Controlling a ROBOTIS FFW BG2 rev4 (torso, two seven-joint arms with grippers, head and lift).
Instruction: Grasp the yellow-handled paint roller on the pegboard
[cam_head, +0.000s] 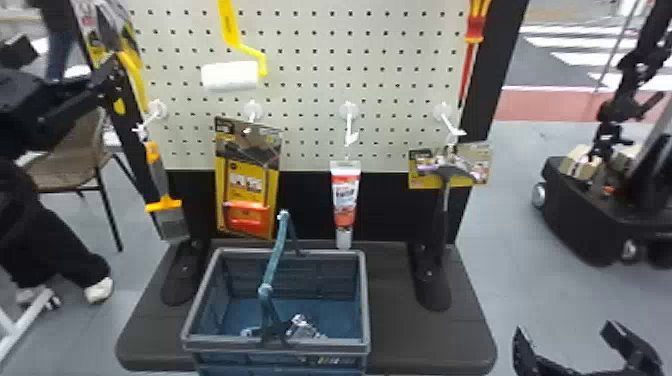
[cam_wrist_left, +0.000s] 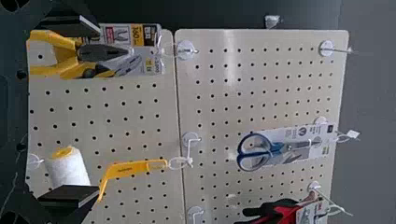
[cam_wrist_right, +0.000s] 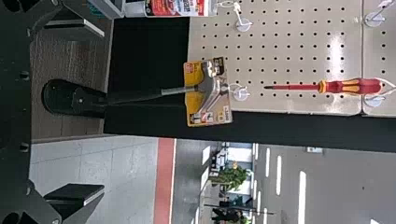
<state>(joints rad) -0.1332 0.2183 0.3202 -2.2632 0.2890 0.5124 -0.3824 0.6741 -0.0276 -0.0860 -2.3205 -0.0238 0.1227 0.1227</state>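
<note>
The yellow-handled paint roller (cam_head: 234, 30) hangs high on the pegboard (cam_head: 390, 75), with its white roller sleeve (cam_head: 229, 75) below the handle. In the left wrist view the sleeve (cam_wrist_left: 68, 167) and yellow handle (cam_wrist_left: 133, 168) lie close to one finger of my left gripper (cam_wrist_left: 93, 112), which is open with bare pegboard between its fingers and touches nothing. My left arm (cam_head: 50, 105) is raised at the left of the board. My right gripper (cam_head: 582, 350) is low at the right, off the table, open and holding nothing.
A blue basket (cam_head: 200, 295) stands on the dark table below the board. A packaged tool (cam_head: 247, 180), a tube (cam_head: 345, 200), a hammer (cam_head: 445, 175), a red screwdriver (cam_head: 472, 35), pliers (cam_wrist_left: 93, 56) and scissors (cam_wrist_left: 275, 147) hang there. A person sits at the left.
</note>
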